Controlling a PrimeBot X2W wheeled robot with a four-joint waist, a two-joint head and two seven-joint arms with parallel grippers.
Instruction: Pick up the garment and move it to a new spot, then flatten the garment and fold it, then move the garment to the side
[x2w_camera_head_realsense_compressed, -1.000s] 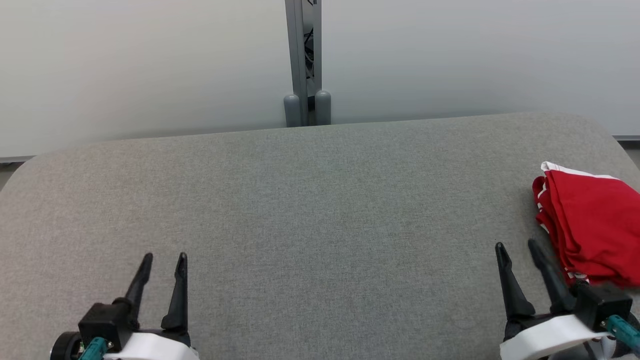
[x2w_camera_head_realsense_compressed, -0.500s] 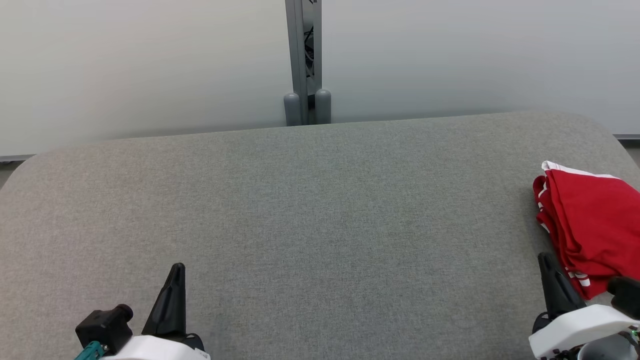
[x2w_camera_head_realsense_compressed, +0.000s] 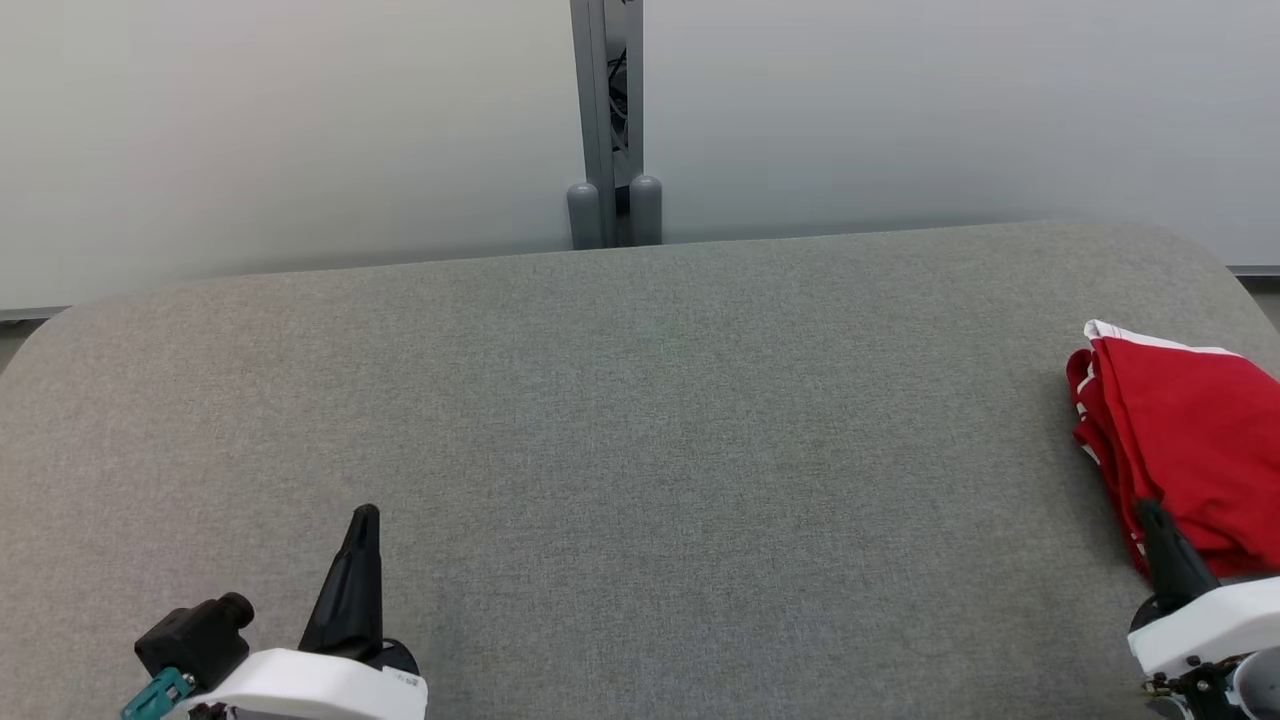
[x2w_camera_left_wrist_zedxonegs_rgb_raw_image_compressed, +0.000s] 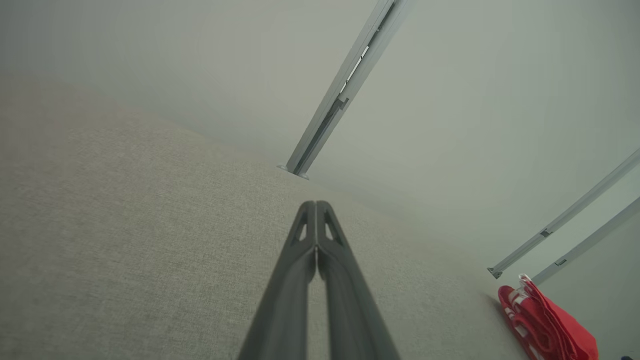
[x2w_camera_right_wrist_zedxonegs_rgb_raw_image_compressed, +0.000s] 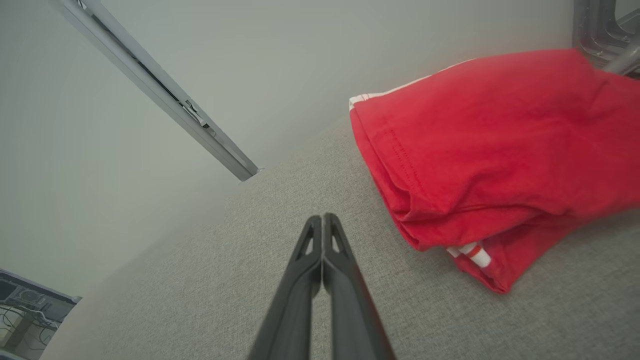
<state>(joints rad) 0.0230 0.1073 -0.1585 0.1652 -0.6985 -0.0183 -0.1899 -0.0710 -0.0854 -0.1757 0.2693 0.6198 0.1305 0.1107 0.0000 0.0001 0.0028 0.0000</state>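
Table (x2w_camera_head_realsense_compressed: 640, 420) and shirt (x2w_camera_head_realsense_compressed: 1190, 440) haven't moved since a second ago; only the arms changed. Both grippers had their fingers spread then. Now the left gripper (x2w_camera_head_realsense_compressed: 360, 540) is clenched on nothing, fingers pressed into one dark wedge at the lower left, sitting about where it was. The right gripper (x2w_camera_head_realsense_compressed: 1158, 530) is also clenched and empty, and it has pulled back toward the lower right corner, so its tip now overlaps the shirt's near edge in the head view. The right wrist view shows the fingers clear of the cloth, which lies just beside them, up and to the right. The shirt is red with white stripe trim, folded into a loose stack with layered edges facing the table's middle. It lies at the table's far right edge, partly cut off by the frame. The table has a grey woven fabric top with rounded corners. Behind it are pale wall panels (x2w_camera_head_realsense_compressed: 250, 130) joined by a grey metal post (x2w_camera_head_realsense_compressed: 605, 120) with two rounded feet at the table's back edge.
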